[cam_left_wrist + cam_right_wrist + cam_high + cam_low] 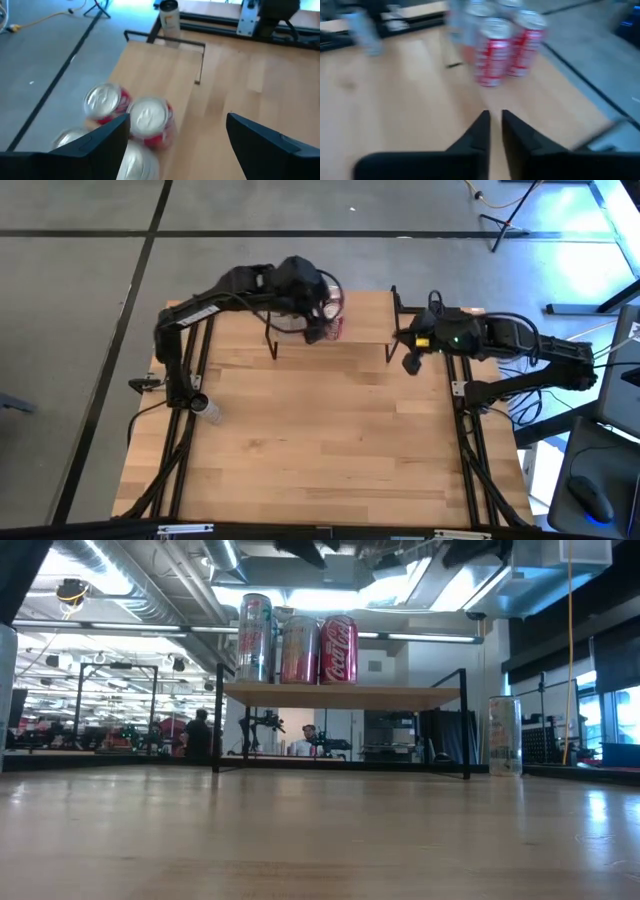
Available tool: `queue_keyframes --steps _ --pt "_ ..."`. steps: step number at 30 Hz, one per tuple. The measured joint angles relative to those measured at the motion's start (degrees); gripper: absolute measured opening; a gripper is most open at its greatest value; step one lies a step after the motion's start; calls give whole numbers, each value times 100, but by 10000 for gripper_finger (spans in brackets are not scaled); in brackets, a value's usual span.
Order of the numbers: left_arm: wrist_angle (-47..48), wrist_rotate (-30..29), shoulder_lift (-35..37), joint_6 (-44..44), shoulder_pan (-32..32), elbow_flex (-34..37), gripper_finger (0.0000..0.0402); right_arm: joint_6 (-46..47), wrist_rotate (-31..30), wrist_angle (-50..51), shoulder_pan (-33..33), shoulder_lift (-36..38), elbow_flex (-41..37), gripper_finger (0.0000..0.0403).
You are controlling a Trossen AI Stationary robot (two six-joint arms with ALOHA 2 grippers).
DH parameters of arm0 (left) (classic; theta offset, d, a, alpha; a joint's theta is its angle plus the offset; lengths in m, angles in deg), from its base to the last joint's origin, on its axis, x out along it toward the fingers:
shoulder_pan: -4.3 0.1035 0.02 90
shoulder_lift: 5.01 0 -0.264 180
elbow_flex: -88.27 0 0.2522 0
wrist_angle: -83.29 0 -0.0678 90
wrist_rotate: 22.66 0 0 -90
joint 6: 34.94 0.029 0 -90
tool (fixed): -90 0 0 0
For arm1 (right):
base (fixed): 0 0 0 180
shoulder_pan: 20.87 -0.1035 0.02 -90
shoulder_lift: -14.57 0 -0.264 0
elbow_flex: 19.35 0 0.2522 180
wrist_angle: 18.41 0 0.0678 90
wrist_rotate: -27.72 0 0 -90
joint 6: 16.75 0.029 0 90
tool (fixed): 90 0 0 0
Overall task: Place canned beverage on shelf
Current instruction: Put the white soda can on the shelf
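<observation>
The shelf (pixel 360 320) stands at the table's far middle, a light plank (pixel 340 695) on thin black legs. Several cans stand upright on its left part: a tall silver can (pixel 255 638), a pinkish can (pixel 298 650) and a red cola can (pixel 338 650). The left wrist view shows their tops, among them two red cans (pixel 150 120). My left gripper (pixel 318 325) hovers above these cans, wide open (pixel 177 120) and touching nothing. My right gripper (pixel 408 360) hangs off the shelf's right end. Only a slit shows between its fingertips (pixel 495 130), and nothing is in it.
One more can (pixel 503 735) stands on the table just right of the shelf (pixel 169 17). A silver can (pixel 205 405) sits near the left arm's base. The wooden tabletop (pixel 320 440) stretches toward the near edge. People stand in the room behind (pixel 200 730).
</observation>
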Motion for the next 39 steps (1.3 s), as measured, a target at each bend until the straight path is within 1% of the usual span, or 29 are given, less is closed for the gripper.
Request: queue_keyframes --steps 3,6,9,10,12,15,18,20,23,26,29,36,39 --pt "254 -72 216 76 36 0 316 -9 -355 98 426 0 0 103" --pt "308 -92 351 297 163 0 316 -10 -931 281 949 0 0 177" --pt "308 106 485 562 401 0 316 176 -1653 567 1619 -70 4 246" --pt "306 207 530 650 497 0 316 261 -1762 667 1873 -95 4 265" --pt "310 442 574 814 686 0 316 284 -1765 794 2416 -158 4 296" --pt "442 879 620 1119 1003 0 316 442 -1378 929 3231 -225 4 325" --pt "565 1364 629 1352 1357 0 316 755 -897 1009 3900 -317 4 338" --pt "594 1781 628 1476 1614 2 316 985 -592 1001 4197 -410 4 339" --pt "560 2482 628 1729 1938 2 316 1199 -335 983 4486 -635 4 336" --pt "547 2910 628 1863 2147 2 316 1339 -170 1044 4695 -961 4 329" --pt "562 2964 628 1854 2255 2 316 1373 -81 1252 4857 -1328 4 321" --pt "581 2959 628 1849 2385 2 316 1378 -388 1338 4968 -2088 -3 304" --pt "579 2959 626 1847 2382 2 316 1382 -314 1406 4998 -2272 4 301"
